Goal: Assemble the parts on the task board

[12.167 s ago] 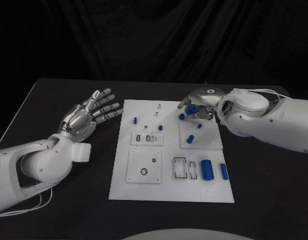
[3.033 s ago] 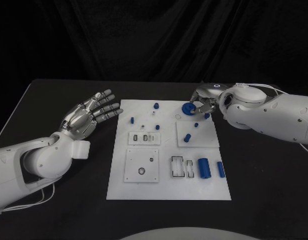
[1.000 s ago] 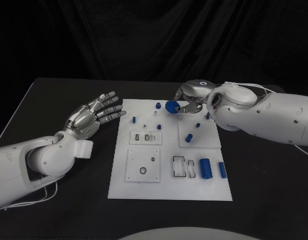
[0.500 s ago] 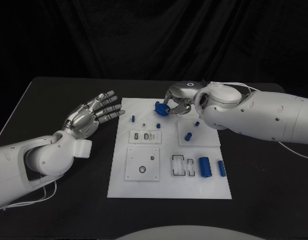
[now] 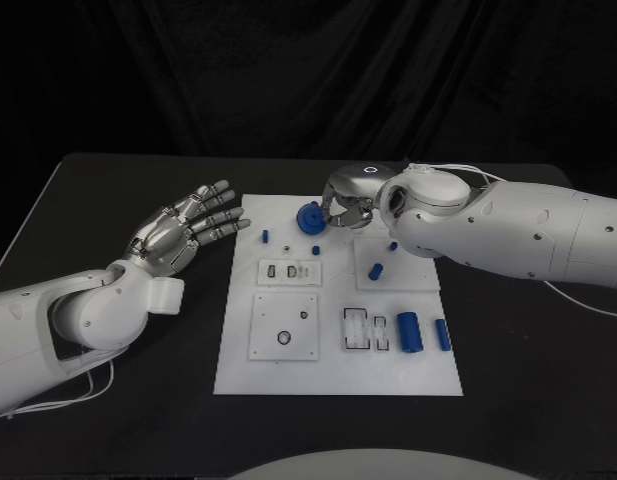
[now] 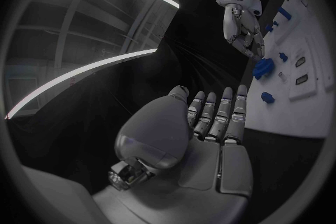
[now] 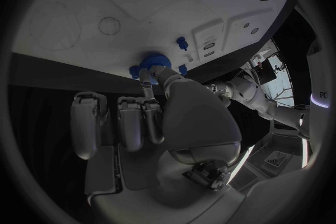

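Blue round part [image 5: 310, 219] sits pinched in the right hand [image 5: 349, 200], above the far end of the white board [image 5: 340, 378]. Left hand [image 5: 183, 228] waits beside the board, fingers spread, holding nothing. Right arm [image 5: 517, 235] hides the board's far corner.

Dim scene against black drapes, the white task board [image 5: 340, 330] brightly lit, wrist views fisheye-bent with dark rims.

The right robot hand [image 5: 349, 200] partly hides the blue part [image 5: 310, 219] it pinches.
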Controlling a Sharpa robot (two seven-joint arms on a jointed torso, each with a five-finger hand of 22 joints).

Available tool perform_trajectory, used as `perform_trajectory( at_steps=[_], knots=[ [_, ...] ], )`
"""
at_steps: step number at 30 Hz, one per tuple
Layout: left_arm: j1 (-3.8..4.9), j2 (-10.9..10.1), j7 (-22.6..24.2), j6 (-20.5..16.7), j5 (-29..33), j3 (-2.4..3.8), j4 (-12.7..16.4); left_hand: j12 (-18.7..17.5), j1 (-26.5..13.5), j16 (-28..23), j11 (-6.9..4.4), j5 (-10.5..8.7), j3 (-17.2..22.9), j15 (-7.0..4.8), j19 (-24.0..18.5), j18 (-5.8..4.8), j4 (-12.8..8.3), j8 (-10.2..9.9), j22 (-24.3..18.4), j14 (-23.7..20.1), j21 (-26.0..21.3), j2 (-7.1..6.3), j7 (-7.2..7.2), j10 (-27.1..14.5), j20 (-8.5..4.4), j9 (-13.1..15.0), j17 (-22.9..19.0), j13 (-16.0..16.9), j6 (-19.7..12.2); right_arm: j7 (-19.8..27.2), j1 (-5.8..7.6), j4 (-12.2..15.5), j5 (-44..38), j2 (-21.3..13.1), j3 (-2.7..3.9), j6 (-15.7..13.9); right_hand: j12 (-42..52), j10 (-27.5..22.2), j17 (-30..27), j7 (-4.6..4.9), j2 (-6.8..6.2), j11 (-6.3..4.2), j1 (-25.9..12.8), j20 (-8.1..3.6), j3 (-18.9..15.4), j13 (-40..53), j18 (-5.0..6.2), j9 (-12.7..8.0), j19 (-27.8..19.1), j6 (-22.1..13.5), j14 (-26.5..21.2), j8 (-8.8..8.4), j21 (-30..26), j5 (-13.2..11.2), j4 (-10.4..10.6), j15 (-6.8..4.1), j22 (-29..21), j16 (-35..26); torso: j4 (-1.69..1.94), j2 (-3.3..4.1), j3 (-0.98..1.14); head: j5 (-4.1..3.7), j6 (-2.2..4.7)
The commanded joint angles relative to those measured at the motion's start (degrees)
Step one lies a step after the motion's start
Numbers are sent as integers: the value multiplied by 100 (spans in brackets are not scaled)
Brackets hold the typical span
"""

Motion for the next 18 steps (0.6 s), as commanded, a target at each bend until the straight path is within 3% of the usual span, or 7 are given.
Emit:
perform_trajectory(
  at_steps=[1, 2, 6, 10, 18],
  knots=[
    [-7, 17, 33, 87, 20, 5, 0, 39, 69, 30, 46, 27, 30, 34, -35, -109, 5, -2, -7, 4, 22, 5, 36, -9, 6, 3, 0, 8, 11, 73, -23, -20, -17, 30, 4, -1, 16, 596, 1509, 2, -64, 42, -4, 13, 0, 1508, 83, 11, 128, -38, 601, -41, -38, -137, 22, 43, 1260, 14, -5, 0, -3, 4, -5],
    [-7, 20, 31, 89, 20, 5, -3, 39, 69, 30, 47, 27, 31, 34, -35, -109, 5, -2, -7, 4, 22, 4, 36, -9, 6, 3, 0, 8, 11, 71, -27, -29, -17, 43, 4, 8, 16, 596, 1509, 12, -55, 54, -27, 25, -2, 1508, 93, 12, 100, -79, 601, -83, -75, -389, 18, 51, 1249, 14, -5, 0, -3, 2, -5],
    [-7, 26, 27, 93, 20, 5, -11, 42, 70, 35, 52, 27, 45, 36, -38, -111, 5, -2, -7, 3, 22, 1, 39, -7, 6, 3, 1, 9, 11, 71, -37, -54, -17, 72, 5, 1, 16, 596, 1509, 29, -51, 64, -54, 34, -7, 1508, 107, -7, 62, -179, 601, -161, -124, -569, 22, 61, 1233, 14, 1, 0, -2, 1, -8],
    [-8, 33, 21, 100, 20, 5, -23, 42, 70, 35, 52, 27, 45, 36, -38, -111, 5, -2, -7, 3, 22, 1, 39, -7, 6, 3, 1, 9, 11, 73, -42, -68, -17, 85, 5, -30, 16, 596, 1509, 50, -45, 81, -115, 56, -51, 1508, 135, -72, -17, -427, 601, -338, -234, -1069, 57, 81, 1198, 14, 7, 1, -1, -2, -10],
    [-12, 35, 13, 111, 20, 5, -40, 42, 70, 35, 52, 27, 45, 36, -38, -111, 5, -2, -7, 3, 22, 1, 39, -7, 6, 3, 1, 9, 11, 90, -45, -61, -17, 64, 6, -80, 16, 596, 1509, 44, -47, 78, -108, 59, -69, 1508, 170, -103, -111, -510, 601, -394, -357, -1222, 55, 84, 1154, 14, 0, -3, -3, 6, -13]
  ],
)
